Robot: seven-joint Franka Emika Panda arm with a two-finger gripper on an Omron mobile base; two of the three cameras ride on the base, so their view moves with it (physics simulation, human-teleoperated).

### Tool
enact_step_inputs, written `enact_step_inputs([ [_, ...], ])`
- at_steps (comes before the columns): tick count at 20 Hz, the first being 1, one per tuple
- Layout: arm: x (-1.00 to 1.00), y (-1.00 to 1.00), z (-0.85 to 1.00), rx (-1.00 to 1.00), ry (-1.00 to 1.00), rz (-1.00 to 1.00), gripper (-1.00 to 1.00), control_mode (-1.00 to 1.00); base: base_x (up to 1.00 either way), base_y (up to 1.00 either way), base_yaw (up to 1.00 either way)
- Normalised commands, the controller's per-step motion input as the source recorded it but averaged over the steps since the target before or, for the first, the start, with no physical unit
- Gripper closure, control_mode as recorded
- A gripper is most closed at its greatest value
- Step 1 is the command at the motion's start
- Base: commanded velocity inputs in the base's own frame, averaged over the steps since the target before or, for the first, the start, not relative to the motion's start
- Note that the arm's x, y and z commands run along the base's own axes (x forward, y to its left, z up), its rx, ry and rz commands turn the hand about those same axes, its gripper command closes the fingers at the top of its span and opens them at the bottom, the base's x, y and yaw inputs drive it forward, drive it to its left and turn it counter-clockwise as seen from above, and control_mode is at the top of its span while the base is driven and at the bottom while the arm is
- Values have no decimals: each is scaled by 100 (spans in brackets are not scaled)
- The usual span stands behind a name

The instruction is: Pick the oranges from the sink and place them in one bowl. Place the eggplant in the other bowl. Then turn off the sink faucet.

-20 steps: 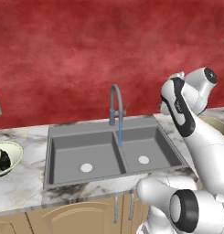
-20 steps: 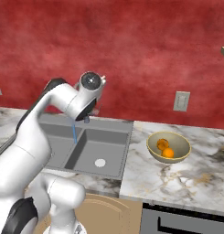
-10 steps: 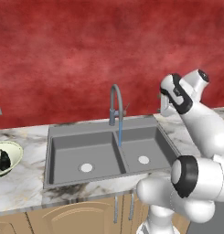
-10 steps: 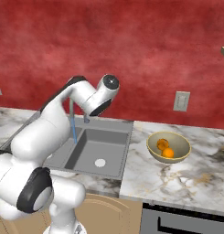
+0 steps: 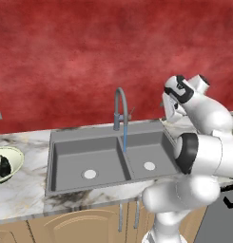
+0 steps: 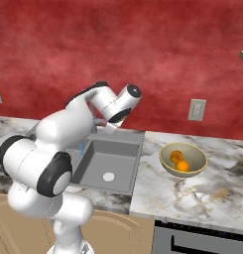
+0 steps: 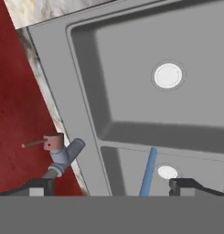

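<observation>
The grey double-basin sink holds no fruit, and a blue stream runs from the arched sink faucet into it. Two oranges lie in the tan bowl on the counter right of the sink. At the far left, the dark eggplant rests in the cream-white bowl. My gripper hovers above the sink's right end, open and holding nothing. In the hand view the gripper looks down on both drains, with the faucet's base and lever at lower left.
A red wall backs the marble counter. A wall outlet sits above the tan bowl. Wooden cabinet doors run below the counter's front edge. My own arm crosses the sink's left part in the right base view.
My arm has swung and refolded above the sink's right end, bringing the hand slightly nearer the faucet. The jaws have stayed open. Bowls, fruit and water stream are unchanged.
</observation>
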Motion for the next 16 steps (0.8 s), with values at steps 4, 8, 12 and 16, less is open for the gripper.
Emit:
enact_step_inputs([
  [4,24,0,-51,0,2,4,-100,-100,0,0,0],
  [8,12,0,-28,0,3,0,-100,-100,0,0,0],
  [12,9,3,-12,0,5,0,-100,-100,0,0,0],
  [16,14,8,-8,0,8,0,-100,-100,0,0,0],
])
